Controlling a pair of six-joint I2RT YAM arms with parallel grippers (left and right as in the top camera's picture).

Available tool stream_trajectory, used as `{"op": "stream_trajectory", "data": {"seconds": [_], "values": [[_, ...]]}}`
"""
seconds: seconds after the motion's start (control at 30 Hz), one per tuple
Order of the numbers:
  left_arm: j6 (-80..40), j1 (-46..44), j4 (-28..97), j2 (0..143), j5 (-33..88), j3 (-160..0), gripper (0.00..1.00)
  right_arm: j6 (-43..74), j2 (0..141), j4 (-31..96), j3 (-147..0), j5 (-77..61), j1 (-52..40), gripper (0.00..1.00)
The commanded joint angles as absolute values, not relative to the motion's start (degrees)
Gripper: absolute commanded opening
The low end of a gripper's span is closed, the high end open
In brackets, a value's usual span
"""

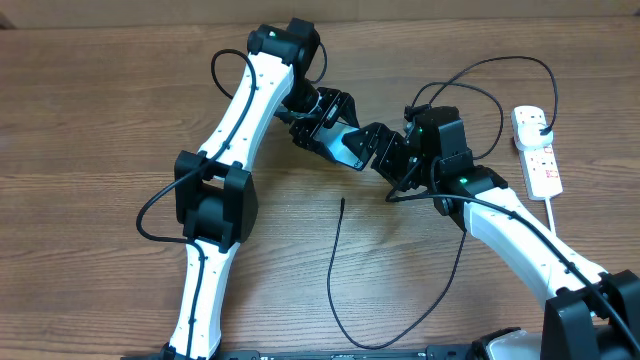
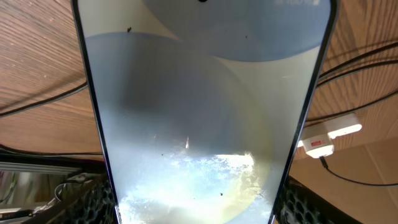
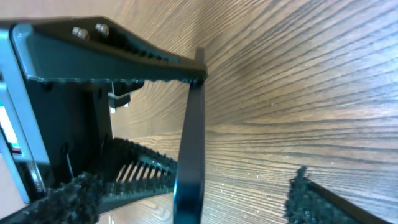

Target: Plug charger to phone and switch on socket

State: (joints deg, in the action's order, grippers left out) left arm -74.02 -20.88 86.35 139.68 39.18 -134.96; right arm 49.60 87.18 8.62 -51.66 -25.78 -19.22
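Gripping the phone (image 2: 205, 112), the left end effector (image 1: 332, 130) should be holding steady while the open right end effector (image 3: 186, 196) is straddling its edge.

Socket (image 1: 537, 150) far right; charger (image 1: 336, 245) mid-table, phone (image 2: 199, 124) behind it.

surface: table (image 1: 90, 110) | finish: brown wood grain | seams: faint, running lengthwise
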Motion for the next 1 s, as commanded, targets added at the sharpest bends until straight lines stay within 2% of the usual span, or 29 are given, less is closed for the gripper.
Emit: {"op": "stream_trajectory", "data": {"seconds": [0.0,0.1,0.23,0.5,0.73,0.97], "values": [[-75.00,-22.17,86.70,139.72,41.98,-136.66,0.04,49.54,87.24,8.73,-52.86,-23.31,-19.44,0.92],[-75.07,-22.72,86.65,139.72,41.12,-136.66,0.04,49.56,87.24,9.13,-52.86,-22.52,-19.44,0.89],[-75.46,-23.53,86.43,139.72,39.57,-136.66,0.04,49.54,87.24,9.72,-52.86,-22.50,-19.44,0.76],[-76.93,-24.77,84.71,139.72,38.13,-136.66,0.04,49.52,87.24,11.46,-52.84,-20.56,-19.44,0.70],[-77.41,-25.36,84.53,139.72,37.87,-136.66,0.04,49.50,87.26,11.88,-52.84,-19.09,-19.44,0.56],[-78.06,-26.17,83.26,139.72,38.00,-136.66,0.04,49.50,87.26,12.58,-52.84,-17.96,-19.44,0.55]]}}
